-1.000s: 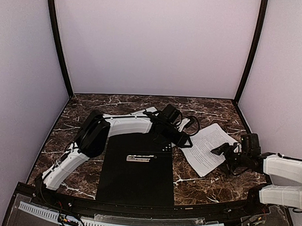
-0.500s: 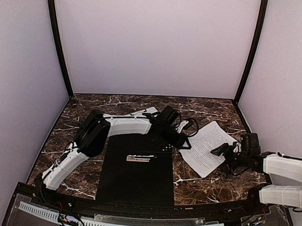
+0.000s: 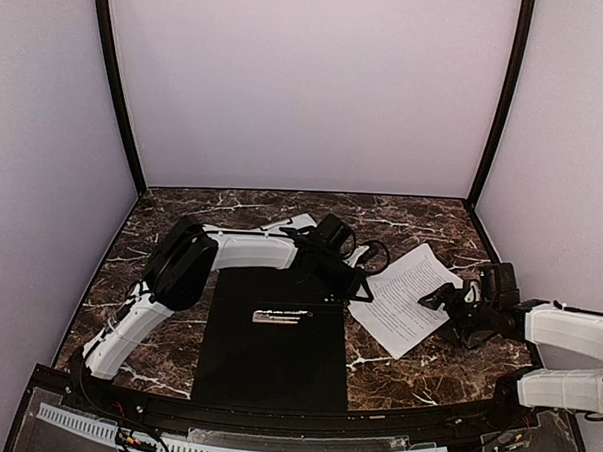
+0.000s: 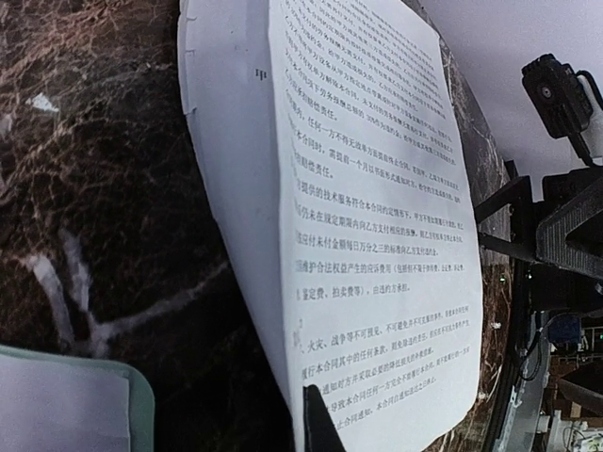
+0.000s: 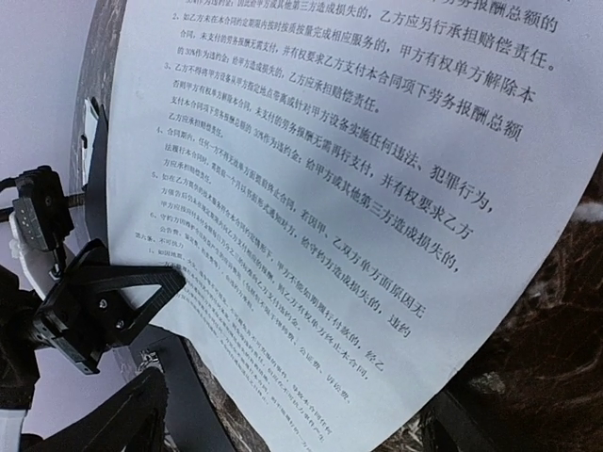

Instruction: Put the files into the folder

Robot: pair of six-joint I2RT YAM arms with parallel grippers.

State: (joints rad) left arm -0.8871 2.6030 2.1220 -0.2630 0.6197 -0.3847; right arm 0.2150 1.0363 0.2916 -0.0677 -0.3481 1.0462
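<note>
The left arm (image 3: 250, 252) stretched low over the marble table (image 3: 151, 229), elbow bent, forearm running right to the left gripper (image 3: 351, 286). Its fingers (image 4: 316, 424) were pressed together on the edge of the files (image 3: 407, 291). At the sheets' opposite edge the right gripper (image 3: 440, 310) sat low, fingers spread wide. The folder (image 3: 271, 350) lay open, black inside up, just beside the left fingers. Pale lilac walls (image 3: 308, 86) enclosed the dark, white-veined surface.
</note>
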